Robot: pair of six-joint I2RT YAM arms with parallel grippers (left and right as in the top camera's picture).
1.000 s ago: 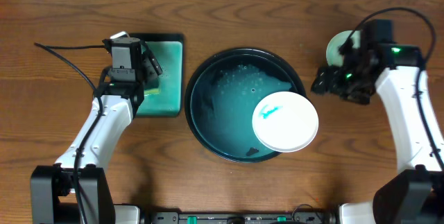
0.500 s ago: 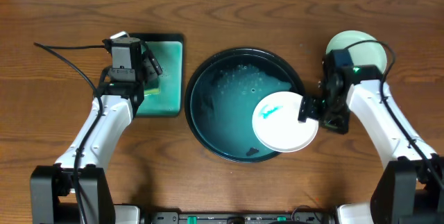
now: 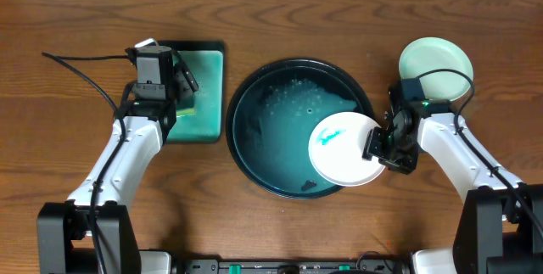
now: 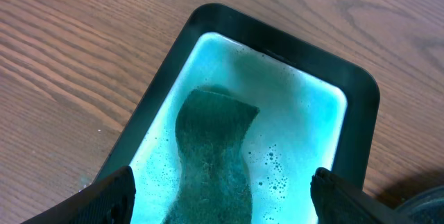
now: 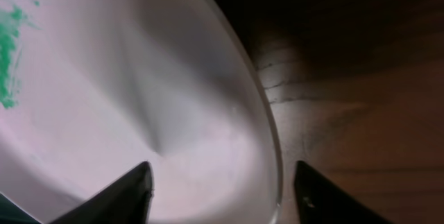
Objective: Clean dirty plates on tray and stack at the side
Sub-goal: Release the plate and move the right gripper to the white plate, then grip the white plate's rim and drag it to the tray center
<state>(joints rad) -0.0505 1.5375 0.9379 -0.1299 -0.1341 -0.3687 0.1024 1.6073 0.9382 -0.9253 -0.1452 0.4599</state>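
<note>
A white plate (image 3: 344, 151) with a blue-teal smear lies tilted on the right rim of the large round tray (image 3: 246, 109). It fills the left part of the right wrist view (image 5: 125, 92). My right gripper (image 3: 379, 148) is open, its fingers (image 5: 220, 186) straddling the plate's right edge. A pale mint-green plate (image 3: 434, 58) sits on the table at the back right. My left gripper (image 3: 176, 83) is open (image 4: 222, 196) above a dark sponge (image 4: 211, 151) in the rectangular teal tray (image 3: 208, 70).
The round tray holds dark teal soapy water (image 3: 288, 104). The rectangular tray (image 4: 361, 99) has only a few drops on it. My left arm's black cable (image 3: 81, 70) loops out over the table at the left.
My right arm has moved from the mint-green plate at the back right down and left to the white plate's right edge. The left arm has not moved.
</note>
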